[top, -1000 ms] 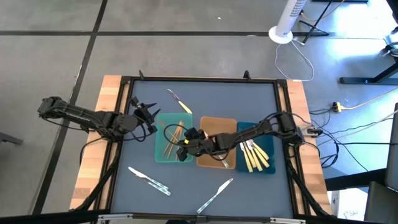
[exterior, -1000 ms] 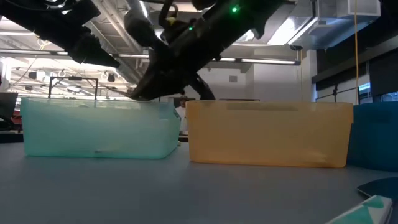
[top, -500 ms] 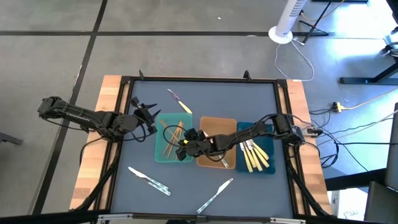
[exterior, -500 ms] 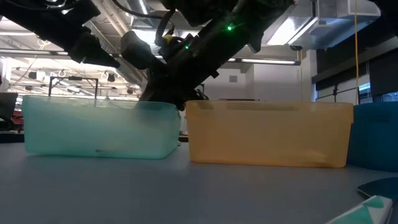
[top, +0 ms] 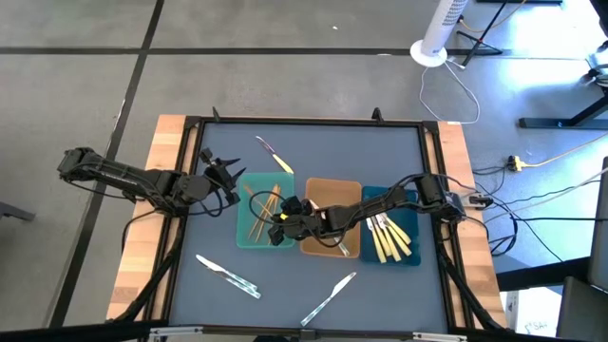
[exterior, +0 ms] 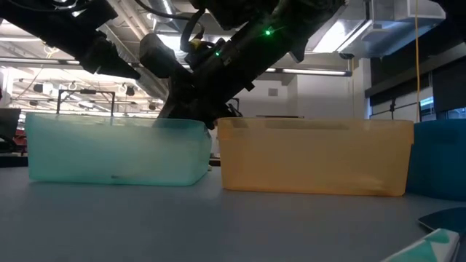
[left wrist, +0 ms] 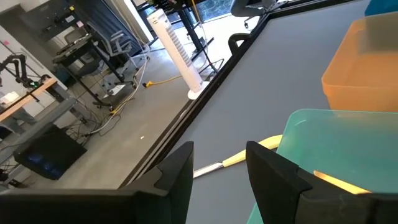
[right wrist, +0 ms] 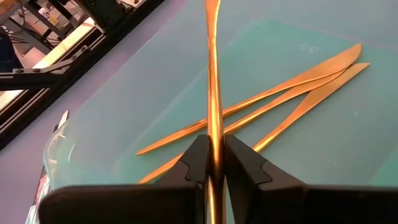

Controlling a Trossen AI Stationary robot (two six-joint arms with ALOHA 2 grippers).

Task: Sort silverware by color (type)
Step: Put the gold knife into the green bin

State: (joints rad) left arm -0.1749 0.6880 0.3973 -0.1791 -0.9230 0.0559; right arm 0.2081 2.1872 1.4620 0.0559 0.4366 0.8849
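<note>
The right gripper (right wrist: 214, 163) pinches a gold utensil (right wrist: 213, 81) over the teal tray (top: 243, 237); best release it low, inside the walls. The left gripper (left wrist: 217, 168), partly open, waits beside the tray's far-left corner.

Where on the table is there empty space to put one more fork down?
Bare mat lies behind the three trays, right of the yellow-handled utensil, and along the left edge below the left claw. The teal tray is crowded: gold utensils and the right claw gripping another.
</note>
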